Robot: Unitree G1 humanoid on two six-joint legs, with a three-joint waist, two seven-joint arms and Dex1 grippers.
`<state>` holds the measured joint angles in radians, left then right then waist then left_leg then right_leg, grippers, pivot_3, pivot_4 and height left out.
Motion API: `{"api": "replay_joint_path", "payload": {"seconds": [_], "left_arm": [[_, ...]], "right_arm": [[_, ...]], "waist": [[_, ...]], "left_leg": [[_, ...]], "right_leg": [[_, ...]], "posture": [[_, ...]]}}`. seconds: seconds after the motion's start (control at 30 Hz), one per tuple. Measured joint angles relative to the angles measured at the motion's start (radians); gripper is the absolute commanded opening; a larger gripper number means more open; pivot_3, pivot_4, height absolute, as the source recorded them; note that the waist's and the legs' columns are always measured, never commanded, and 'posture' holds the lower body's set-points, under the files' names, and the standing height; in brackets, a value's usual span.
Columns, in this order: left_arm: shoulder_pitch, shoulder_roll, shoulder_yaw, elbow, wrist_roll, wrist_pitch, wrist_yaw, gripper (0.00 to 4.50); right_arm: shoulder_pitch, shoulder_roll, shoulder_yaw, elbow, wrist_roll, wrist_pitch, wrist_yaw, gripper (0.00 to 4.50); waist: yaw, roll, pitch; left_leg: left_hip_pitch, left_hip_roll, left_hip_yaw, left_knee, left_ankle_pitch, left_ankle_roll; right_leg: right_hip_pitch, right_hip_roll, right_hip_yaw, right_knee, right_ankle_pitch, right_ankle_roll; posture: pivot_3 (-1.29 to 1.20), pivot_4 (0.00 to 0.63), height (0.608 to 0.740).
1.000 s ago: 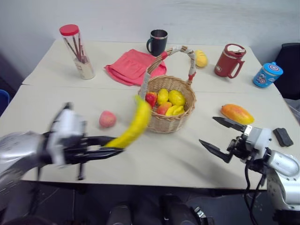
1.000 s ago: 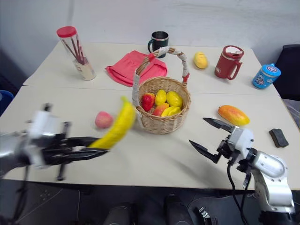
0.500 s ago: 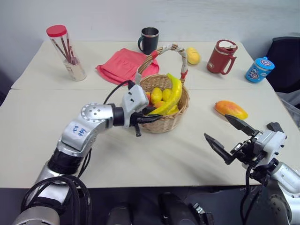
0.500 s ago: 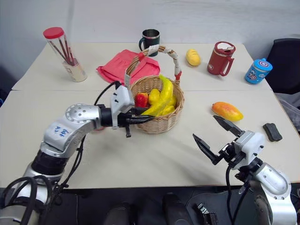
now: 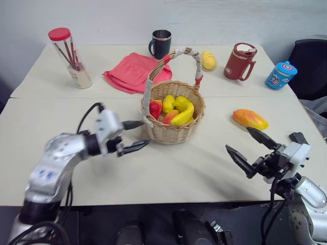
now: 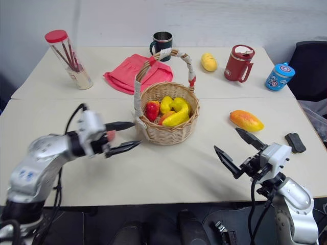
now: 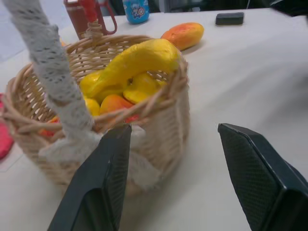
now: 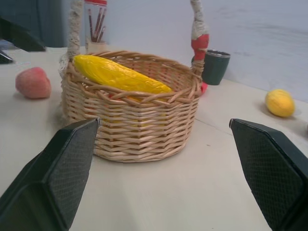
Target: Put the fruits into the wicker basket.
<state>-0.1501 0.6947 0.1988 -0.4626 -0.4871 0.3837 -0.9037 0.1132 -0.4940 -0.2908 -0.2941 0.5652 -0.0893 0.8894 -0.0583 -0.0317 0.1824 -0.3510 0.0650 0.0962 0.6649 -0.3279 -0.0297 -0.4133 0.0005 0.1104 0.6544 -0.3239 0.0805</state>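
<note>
Banana (image 5: 184, 114) lying across the other fruit inside the wicker basket (image 5: 173, 133), which stands near the middle of the pale table (image 5: 168, 173). Handle wrapped in white cloth with red bands, arching over it. Peach (image 8: 32, 83) on the table beside the basket, on the left gripper's side, mostly hidden behind that gripper in the head views. Mango (image 5: 250, 119) lying on the table off to the basket's right, apart from it. Left gripper (image 5: 135, 136) just left of the basket, fingers spread apart, nothing between them. Right gripper (image 5: 252, 147) hovering near the front right edge, fingers spread wide and empty, well apart from the mango. Farther back: red cloth (image 5: 134, 72), dark mug (image 5: 160, 44), red lidded mug (image 5: 239, 61), small yellow fruit (image 5: 208, 59), clear tube with red cap (image 5: 70, 56) holding sticks, blue cup (image 5: 279, 75) with a star-and-rings shield emblem. Flat black block (image 6: 295, 142) at the right edge. No legible writing on any of it.
</note>
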Motion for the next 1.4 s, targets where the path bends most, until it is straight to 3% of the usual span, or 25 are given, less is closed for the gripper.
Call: {"api": "replay_joint_path", "payload": {"seconds": [0.13,0.23,0.4,0.53,0.7,0.87,1.0,1.2,1.3,1.4], "left_arm": [[0.332,-0.007,0.338,0.043,-0.037,-0.038,-0.039,3.84],[0.509,-0.060,0.569,0.208,-0.038,-0.099,-0.029,4.46],[0.654,-0.098,0.777,0.439,-0.048,-0.129,0.013,4.46],[0.667,-0.081,0.841,0.467,-0.107,-0.090,0.031,4.46],[0.568,0.022,0.705,0.350,-0.162,0.018,0.007,4.46],[0.254,0.215,0.383,0.317,-0.107,0.132,0.039,4.46],[-0.095,0.157,0.139,0.459,-0.043,0.172,0.080,4.46],[-0.303,0.080,-0.069,0.667,0.061,0.121,0.027,4.46],[-0.368,0.070,-0.148,0.777,0.141,0.059,-0.006,3.92],[-0.385,0.049,-0.172,0.847,0.176,0.010,-0.028,2.99]], "right_arm": [[-0.057,-0.034,0.049,0.053,0.002,-0.027,0.131,4.50],[-0.109,-0.034,0.097,0.067,0.017,-0.032,0.206,4.50],[-0.150,-0.034,0.178,0.035,0.032,-0.024,0.278,4.50],[-0.195,-0.034,0.206,-0.041,0.044,0.006,0.263,4.50],[-0.224,-0.035,0.219,-0.070,0.039,0.034,0.238,4.50],[-0.259,-0.042,0.254,-0.075,0.012,0.048,0.230,4.50],[-0.252,-0.041,0.270,-0.077,-0.018,0.047,0.203,4.50],[-0.215,-0.039,0.279,-0.092,-0.061,0.047,0.133,4.50],[-0.210,-0.039,0.284,-0.101,-0.073,0.047,0.110,4.50],[-0.202,-0.038,0.283,-0.106,-0.081,0.047,0.085,4.50]], "waist": [[-0.016,-0.001,0.001],[-0.024,-0.001,0.001],[-0.014,-0.008,0.002],[0.000,-0.015,-0.002],[0.010,-0.017,-0.003],[0.008,-0.014,-0.003],[0.003,-0.011,-0.004],[0.002,-0.011,-0.003],[0.003,-0.011,-0.003],[0.004,-0.011,-0.003]], "left_leg": [[0.002,0.001,0.000,-0.001,-0.004,0.007],[0.002,0.000,-0.001,-0.001,-0.005,0.008],[-0.001,-0.003,-0.004,0.000,-0.007,0.011],[-0.001,-0.003,-0.006,0.000,-0.008,0.011],[-0.002,0.001,-0.005,-0.002,-0.005,0.007],[-0.003,-0.001,0.000,-0.007,0.000,0.006],[-0.005,0.001,0.003,-0.009,0.001,0.004],[-0.010,0.003,0.006,-0.007,0.003,-0.002],[-0.010,0.002,0.010,-0.001,0.002,0.000],[-0.009,0.000,0.011,0.001,0.003,0.003]], "right_leg": [[0.000,-0.002,-0.003,0.000,-0.001,-0.001],[0.001,-0.003,-0.005,-0.001,-0.001,-0.002],[0.001,-0.009,-0.010,-0.002,-0.002,-0.003],[0.002,-0.011,-0.012,-0.003,-0.002,-0.004],[0.004,-0.020,-0.024,-0.003,-0.004,-0.008],[0.004,-0.027,-0.030,-0.003,-0.004,-0.007],[0.000,-0.026,-0.044,-0.004,-0.003,-0.006],[-0.007,-0.025,-0.051,-0.001,-0.004,-0.006],[-0.007,-0.026,-0.052,0.000,-0.003,-0.005],[-0.006,-0.027,-0.051,0.003,-0.001,-0.002]], "posture": [[0.00,0.150,0.740],[0.00,0.150,0.740],[0.00,0.150,0.740],[0.00,0.150,0.740],[0.00,0.150,0.740],[0.00,0.150,0.740],[0.00,0.150,0.740],[0.00,0.150,0.740],[0.00,0.150,0.740],[0.00,0.150,0.740]]}}
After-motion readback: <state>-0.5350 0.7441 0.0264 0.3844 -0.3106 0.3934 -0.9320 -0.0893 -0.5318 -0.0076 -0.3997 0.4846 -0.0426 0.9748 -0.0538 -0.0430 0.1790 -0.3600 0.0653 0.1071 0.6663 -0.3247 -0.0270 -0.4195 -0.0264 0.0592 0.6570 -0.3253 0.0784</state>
